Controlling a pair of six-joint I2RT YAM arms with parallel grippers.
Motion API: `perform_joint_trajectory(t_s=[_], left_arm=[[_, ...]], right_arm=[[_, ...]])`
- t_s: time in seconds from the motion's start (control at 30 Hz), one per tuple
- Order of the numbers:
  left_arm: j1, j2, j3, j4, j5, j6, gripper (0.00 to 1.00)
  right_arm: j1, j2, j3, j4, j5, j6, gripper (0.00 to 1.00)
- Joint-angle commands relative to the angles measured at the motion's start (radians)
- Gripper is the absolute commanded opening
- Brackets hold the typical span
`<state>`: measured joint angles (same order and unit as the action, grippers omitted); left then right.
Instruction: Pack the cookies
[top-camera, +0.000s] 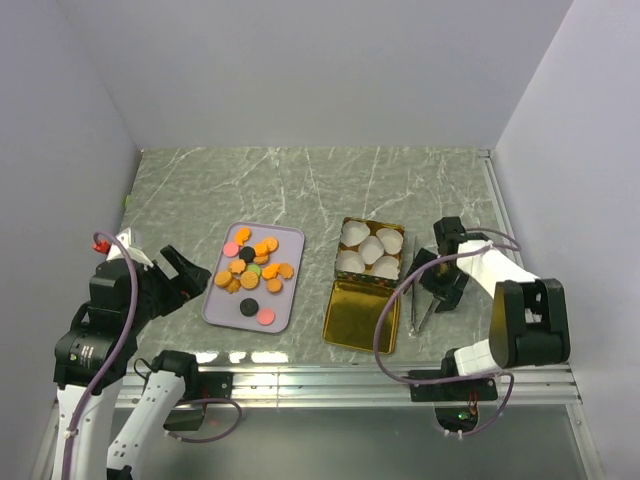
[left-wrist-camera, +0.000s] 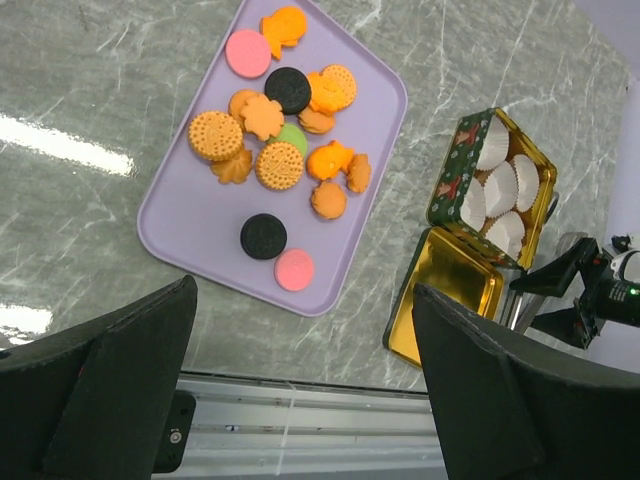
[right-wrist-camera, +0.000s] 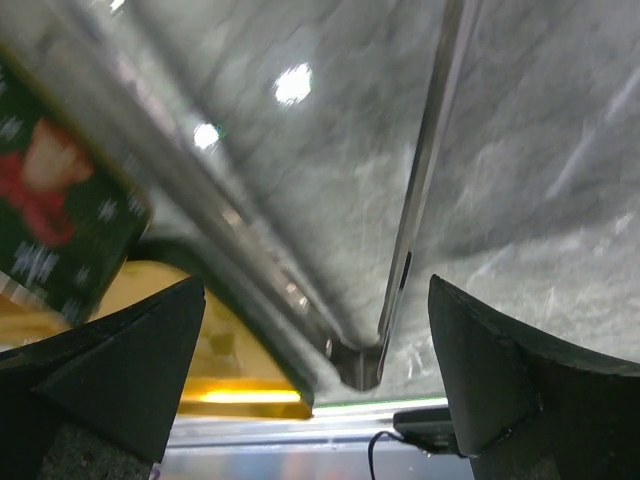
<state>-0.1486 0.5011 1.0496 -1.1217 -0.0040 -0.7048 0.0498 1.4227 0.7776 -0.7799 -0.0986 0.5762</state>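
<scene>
Cookies (left-wrist-camera: 279, 165) lie heaped on a smooth lavender tray (left-wrist-camera: 190, 225) with rounded corners, on a grey-green, marble-veined table (top-camera: 300, 180) that glints under the lights. Most are orange: round discs with dotted, ridged faces, scalloped flower shapes and three fish-like pieces. Among them are two embossed black rounds, two plain pink discs and one green disc half buried in the pile. Just to the tray's right stands a rectangular tin (left-wrist-camera: 455, 165), its outer wall dark green with red figures. Its box is filled with pleated white paper cups (left-wrist-camera: 500, 185), and its open lid lies flat on the near side, showing a polished gold lining. The left tool (top-camera: 188, 272) hangs beside the tray's left edge, its matte black fingers spread wide and holding nothing. The right tool (top-camera: 440, 285) sits low to the right of the tin, also spread and empty, over slim, shiny metal tongs (right-wrist-camera: 420, 180) lying on the table.
</scene>
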Motion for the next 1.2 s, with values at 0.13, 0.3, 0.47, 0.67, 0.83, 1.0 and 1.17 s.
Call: perform_joint_trajectory(t_s=[0.13, 0.3, 0.47, 0.67, 0.83, 1.0, 1.17], left_arm=[[-0.003, 0.001, 0.035, -0.016, 0.007, -0.024, 0.95], [-0.003, -0.009, 0.012, -0.017, 0.007, -0.036, 0.94], [-0.003, -0.01, -0.01, -0.006, 0.007, -0.05, 0.94], [-0.003, -0.001, -0.014, 0.011, 0.007, -0.053, 0.94], [-0.003, 0.011, -0.016, 0.029, 0.007, -0.055, 0.94], [-0.003, 0.027, -0.028, 0.059, 0.007, -0.059, 0.93], [-0.003, 0.05, -0.034, 0.083, 0.022, -0.059, 0.92]], right_arm=[[-0.03, 0.093, 0.023, 0.062, 0.085, -0.027, 0.94], [-0.031, 0.133, 0.022, 0.093, 0.097, -0.047, 0.8], [-0.031, 0.173, 0.025, 0.136, 0.082, -0.045, 0.59], [-0.031, 0.151, 0.061, 0.094, 0.089, -0.058, 0.49], [-0.03, 0.049, 0.201, -0.043, 0.155, -0.067, 0.48], [-0.019, -0.047, 0.363, -0.159, 0.152, -0.052, 0.45], [0.01, -0.102, 0.462, -0.246, 0.145, -0.045, 0.44]])
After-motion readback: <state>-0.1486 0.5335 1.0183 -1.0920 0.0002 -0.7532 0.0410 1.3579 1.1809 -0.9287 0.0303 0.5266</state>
